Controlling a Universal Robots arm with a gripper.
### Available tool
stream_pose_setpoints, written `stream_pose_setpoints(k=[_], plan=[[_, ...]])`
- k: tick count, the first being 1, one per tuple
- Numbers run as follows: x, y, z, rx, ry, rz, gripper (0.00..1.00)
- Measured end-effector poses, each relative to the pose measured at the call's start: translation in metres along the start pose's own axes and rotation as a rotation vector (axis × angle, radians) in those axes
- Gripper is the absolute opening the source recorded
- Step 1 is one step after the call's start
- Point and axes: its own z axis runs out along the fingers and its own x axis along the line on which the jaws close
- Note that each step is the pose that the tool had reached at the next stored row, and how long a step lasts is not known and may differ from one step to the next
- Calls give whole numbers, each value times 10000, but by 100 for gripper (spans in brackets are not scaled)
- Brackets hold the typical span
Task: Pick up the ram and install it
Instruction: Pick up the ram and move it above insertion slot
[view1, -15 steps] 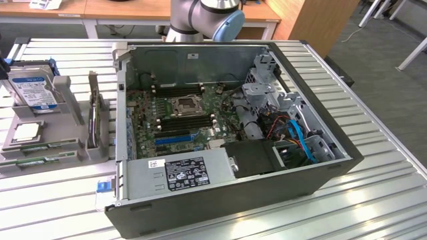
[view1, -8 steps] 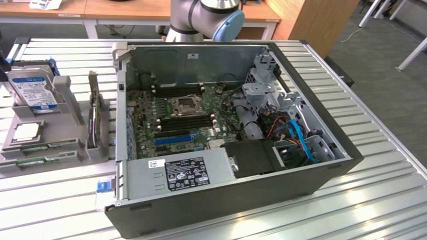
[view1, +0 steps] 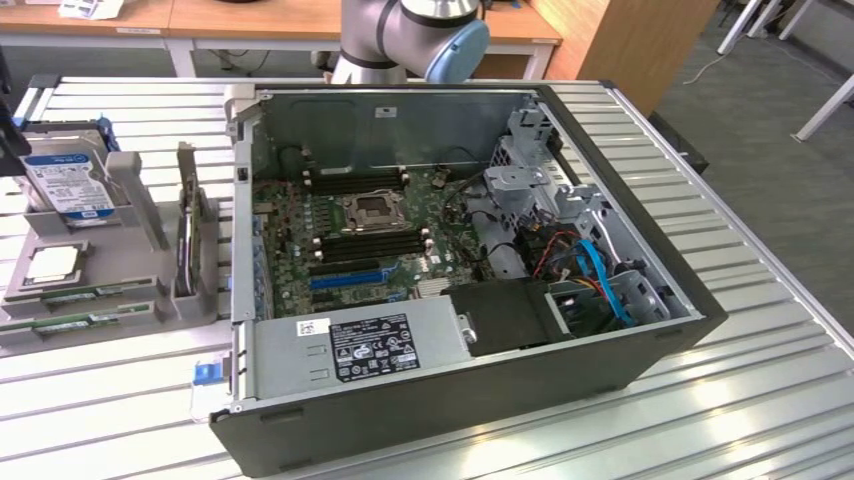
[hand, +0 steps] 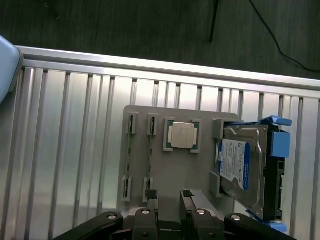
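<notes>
Two ram sticks, thin and green, lie in slots of a grey holder (view1: 134, 300) at the exterior view's left: one ram stick (view1: 83, 293) and a second ram stick (view1: 67, 325) in front of it. Seen edge-on from the wrist, they are the ram stick (hand: 150, 160) beside the CPU and the other ram stick (hand: 128, 155) one slot over. My gripper (hand: 169, 196) hovers over the holder, open, with nothing between its fingers. One fingertip (hand: 151, 196) stands just off the end of the ram stick nearest the CPU.
The holder also carries a CPU (hand: 181, 135), a silver hard drive (hand: 240, 165) in a blue bracket, and a dark expansion card (view1: 187, 235) on edge. The open computer case (view1: 641, 340) lies to the exterior view's right, with memory slots (view1: 374, 245) on its motherboard.
</notes>
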Motion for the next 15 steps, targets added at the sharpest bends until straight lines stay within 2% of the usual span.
stream_pose_setpoints(k=[15], plan=[[15,-12,274,1,-1,0,31]])
